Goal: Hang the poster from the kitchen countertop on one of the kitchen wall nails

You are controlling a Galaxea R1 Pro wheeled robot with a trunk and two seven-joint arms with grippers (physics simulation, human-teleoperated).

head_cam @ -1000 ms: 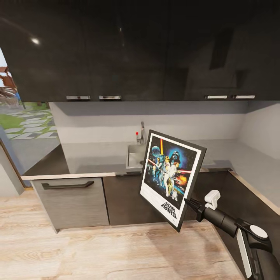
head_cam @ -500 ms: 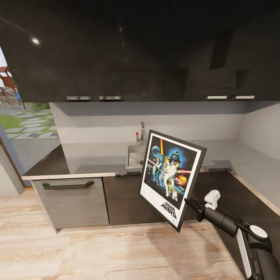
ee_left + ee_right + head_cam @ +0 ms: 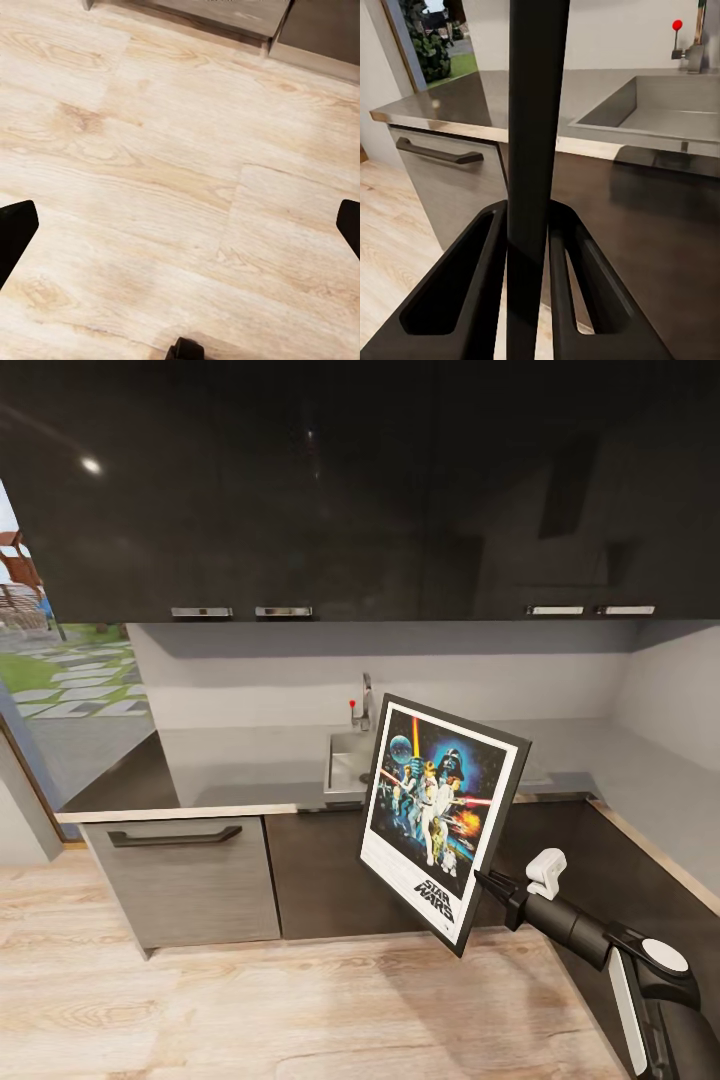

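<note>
My right tool point(image 3: 487, 883) is clamping the poster point(image 3: 440, 815) by its right edge, both fingers point(image 3: 461, 296) pressing on the thin black frame point(image 3: 536, 150). I'm holding the print up, tilted, in front of the bench point(image 3: 250, 765), the sink point(image 3: 660, 112) sitting at about eleven o'clock behind it. My left tool point(image 3: 180, 225) is gaping wide over the wood floor point(image 3: 150, 150), carrying nothing.

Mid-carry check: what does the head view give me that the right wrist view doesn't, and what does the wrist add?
Head view alone: the poster's printed face, held upright off the countertop, and the black upper cabinets.

Right wrist view alone: the right claw shut on the poster's thin black edge, both fingers pressing it.

Both: sink, red-knobbed tap, cabinet handle, wood floor.
</note>
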